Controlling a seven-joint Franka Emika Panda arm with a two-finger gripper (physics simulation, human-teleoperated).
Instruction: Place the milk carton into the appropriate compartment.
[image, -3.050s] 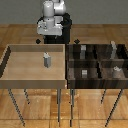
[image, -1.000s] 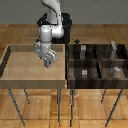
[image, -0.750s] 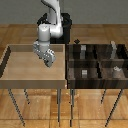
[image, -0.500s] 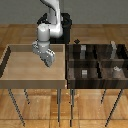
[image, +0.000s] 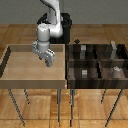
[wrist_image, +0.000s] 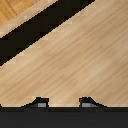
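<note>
Two bins sit side by side in front of us: a light-wood bin on the exterior view's left and a dark bin, split into compartments, on the exterior view's right, each on thin legs above a wooden floor. The arm reaches down over the light-wood bin, and the tool hangs low above its base, toward the side nearer the dark bin. From the wrist, we see two fingertips spread apart, with nothing but bare pale wood in the gap, so the tool is spread and pinching nothing. A black band, the bin's wall, runs slantwise across that view, with the floor's warmer planks beyond it. As for the milk carton, we cannot pick it out in either picture: the tool's body covers that part of the light-wood bin in the exterior view, and the wrist view shows no box. Over in the dark bin, we spot small grey shapes in several compartments, another one further toward the exterior view's right.
</note>
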